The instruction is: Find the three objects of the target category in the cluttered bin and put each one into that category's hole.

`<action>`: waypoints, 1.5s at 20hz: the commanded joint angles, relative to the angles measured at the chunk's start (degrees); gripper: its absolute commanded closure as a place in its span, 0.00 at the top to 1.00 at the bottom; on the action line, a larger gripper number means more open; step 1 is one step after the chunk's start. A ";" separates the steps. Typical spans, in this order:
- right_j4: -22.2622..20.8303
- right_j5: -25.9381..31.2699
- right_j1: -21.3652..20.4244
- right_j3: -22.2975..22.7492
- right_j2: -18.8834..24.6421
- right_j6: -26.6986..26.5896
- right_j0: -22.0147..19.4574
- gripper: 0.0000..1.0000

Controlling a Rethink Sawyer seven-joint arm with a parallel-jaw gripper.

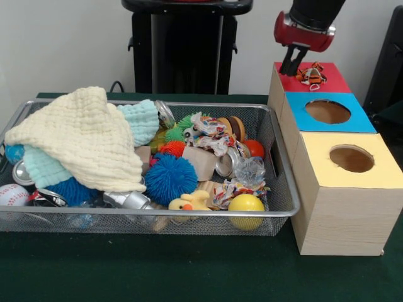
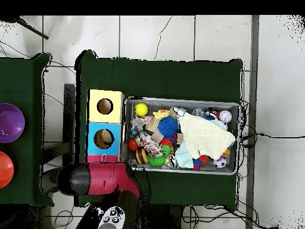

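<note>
Hanging over the red-topped box (image 1: 327, 80), the gripper (image 1: 290, 65) is seen just beside the tiger (image 1: 311, 75), which lies on the hole; whether the claw is apart cannot be told. The duck (image 1: 191, 201) is left in the bin (image 1: 284, 182). Overhead, the arm (image 2: 104, 178) covers that red-topped box.

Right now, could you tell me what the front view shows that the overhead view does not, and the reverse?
Only the front view shows the gripper above the red-topped box, beside the tiger lying on top of it. Only the overhead view shows the purple bowl and orange bowl on a side table. Both show the bin, the yellow duck, the blue spiky ball and the cream cloth.
</note>
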 commanded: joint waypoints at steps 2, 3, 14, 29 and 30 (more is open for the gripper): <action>-3.90 12.08 5.28 -5.63 -2.54 9.58 0.21 0.00; -3.82 12.22 5.37 -5.77 -2.54 9.85 0.21 0.00; -1.94 18.83 3.17 -7.74 -0.79 8.32 -0.87 0.00; -5.33 28.98 -1.11 -12.23 0.67 2.36 -2.76 0.00; -5.24 28.55 -1.23 -12.16 0.70 2.66 -2.79 0.00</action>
